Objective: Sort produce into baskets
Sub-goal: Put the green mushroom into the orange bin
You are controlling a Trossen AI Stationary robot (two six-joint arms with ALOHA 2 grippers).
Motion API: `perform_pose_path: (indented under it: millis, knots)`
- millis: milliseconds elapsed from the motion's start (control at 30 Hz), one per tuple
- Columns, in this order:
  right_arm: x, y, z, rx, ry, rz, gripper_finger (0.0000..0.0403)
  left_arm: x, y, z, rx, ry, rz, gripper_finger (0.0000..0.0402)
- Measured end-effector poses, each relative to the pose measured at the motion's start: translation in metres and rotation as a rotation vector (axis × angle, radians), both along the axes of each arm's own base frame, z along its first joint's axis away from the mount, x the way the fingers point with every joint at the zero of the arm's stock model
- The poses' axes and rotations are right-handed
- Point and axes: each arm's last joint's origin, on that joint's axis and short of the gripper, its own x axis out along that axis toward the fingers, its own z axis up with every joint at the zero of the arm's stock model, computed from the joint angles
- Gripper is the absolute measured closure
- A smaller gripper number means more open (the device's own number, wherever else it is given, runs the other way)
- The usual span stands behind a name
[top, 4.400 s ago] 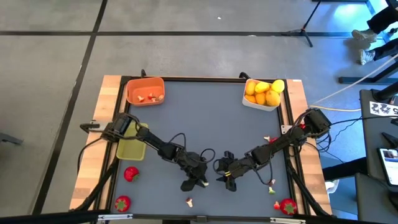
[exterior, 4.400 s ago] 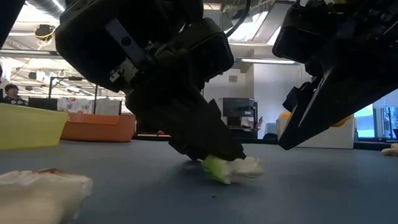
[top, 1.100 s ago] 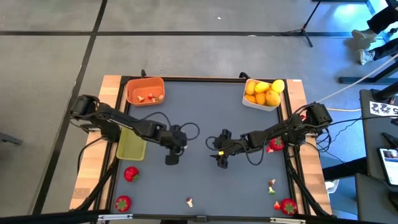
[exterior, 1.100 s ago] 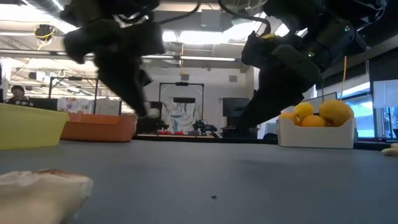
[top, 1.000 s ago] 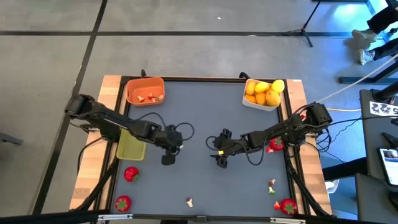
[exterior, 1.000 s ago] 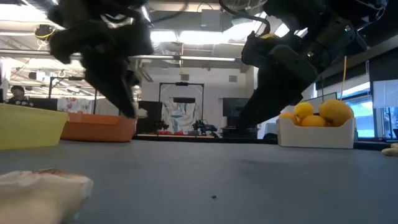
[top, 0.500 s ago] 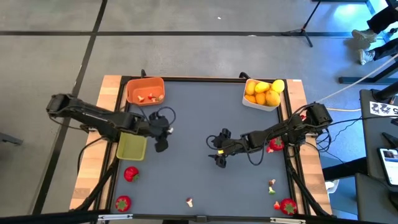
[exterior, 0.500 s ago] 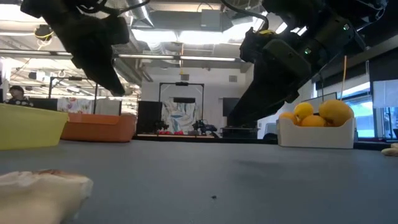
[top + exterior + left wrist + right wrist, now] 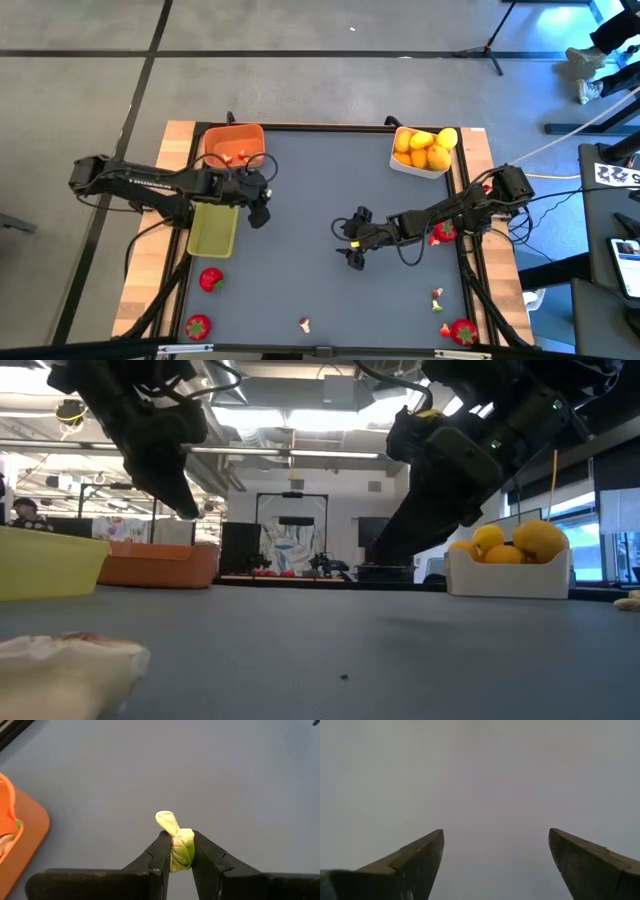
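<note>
My left gripper [image 9: 258, 214] is shut on a small pale green and yellow produce piece [image 9: 176, 839]. It hangs above the table between the orange basket [image 9: 233, 147] and the yellow-green basket [image 9: 212, 232]. The orange basket holds a few pale-and-red bits. Near the table's middle my right gripper [image 9: 352, 259] is open, with nothing between its fingers [image 9: 417, 860]. A white basket [image 9: 421, 166] at the far right holds yellow and orange citrus fruits. My left gripper pinches the piece's green part [image 9: 182, 851] between its two fingertips. The pale yellow end [image 9: 165, 819] sticks out beyond the fingertips. The fingers slant downward, and the piece is lifted clear of the table.
Red strawberries lie at the near left [image 9: 211, 279] [image 9: 197, 326], near right [image 9: 463, 331] and under the right arm [image 9: 443, 232]. Small bits lie near the front edge [image 9: 304, 323] [image 9: 437, 297]; one [image 9: 70, 660] sits close to the low camera. A wooden frame [image 9: 176, 150] rims the table.
My left gripper has carried the pale green piece up and toward the table's far left, from the middle toward the orange and yellow-green baskets, rolling as it went. It has closed further on the piece.
</note>
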Motion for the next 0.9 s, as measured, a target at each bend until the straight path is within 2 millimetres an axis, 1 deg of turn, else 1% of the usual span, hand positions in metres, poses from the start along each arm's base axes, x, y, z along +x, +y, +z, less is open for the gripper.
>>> perform_pose_path:
  millis: [267,400,700,900]
  knots:
    - [-0.001,-0.001,-0.001,-0.012,0.020,-0.006,0.0046,-0.004,0.011,-0.002,-0.002,0.036,0.057,0.0344]
    - [-0.001,-0.001,-0.002,-0.013,0.020,-0.006,0.0046,-0.007,0.021,-0.003,0.002,0.059,0.110,0.0344]
    - [-0.002,-0.003,-0.002,-0.008,0.032,-0.019,0.0046,-0.022,0.060,-0.004,0.029,0.084,0.355,0.0344]
    - [-0.004,-0.011,-0.001,0.017,0.079,-0.040,0.0046,-0.032,0.080,-0.004,0.045,0.110,0.432,0.0344]
